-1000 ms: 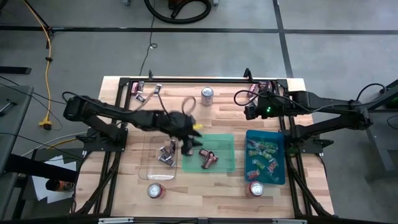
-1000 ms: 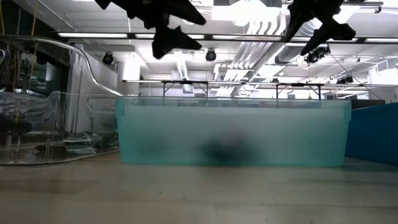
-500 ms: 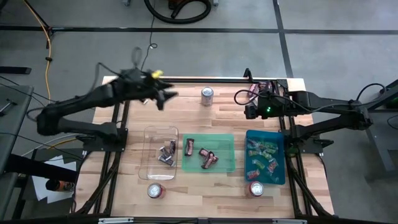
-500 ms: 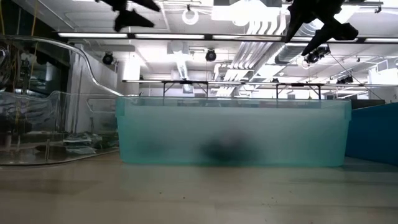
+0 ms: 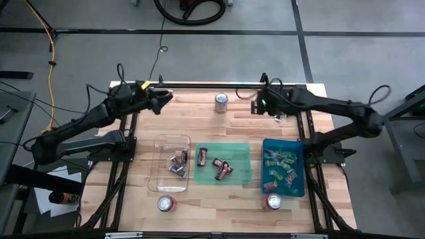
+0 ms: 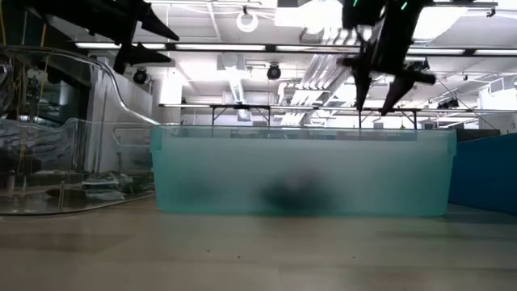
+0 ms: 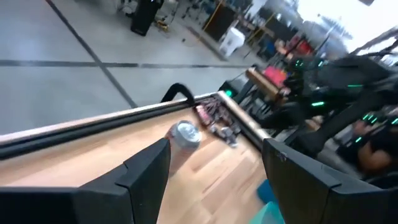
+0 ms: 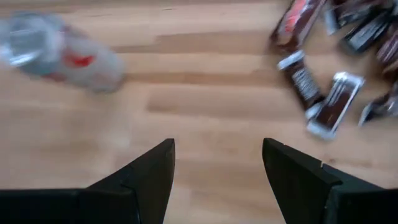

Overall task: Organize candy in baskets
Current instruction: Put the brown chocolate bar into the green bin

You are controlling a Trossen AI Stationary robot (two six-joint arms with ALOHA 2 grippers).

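Three baskets stand in a row near the table's middle. The clear one (image 5: 172,171) holds dark and silver candy (image 5: 178,163). The green one (image 5: 223,163) holds maroon candy (image 5: 214,163), and the teal-blue one (image 5: 283,167) holds green and pink candy (image 5: 280,162). My left gripper (image 5: 166,99) hangs open and nearly level above the far left corner, with nothing between its fingers (image 7: 214,149). My right gripper (image 5: 255,106) is open and slants down over bare wood (image 8: 217,146). It hangs beside loose dark and maroon candy (image 8: 323,93) lying flat near the far right corner.
One silver and red can (image 5: 221,101) stands at the far middle, between the two grippers. Two more stand near the front edge (image 5: 166,203) (image 5: 273,201). A black metal frame (image 5: 199,85) runs along the table's edges. Bare wood lies between the baskets and the far edge.
My left gripper has swung from low over the clear and green baskets up toward the far left corner, tipping from downward to nearly level. A maroon candy now shows in the green basket where it stood. My right gripper has sunk and gone toward the far edge and the can.
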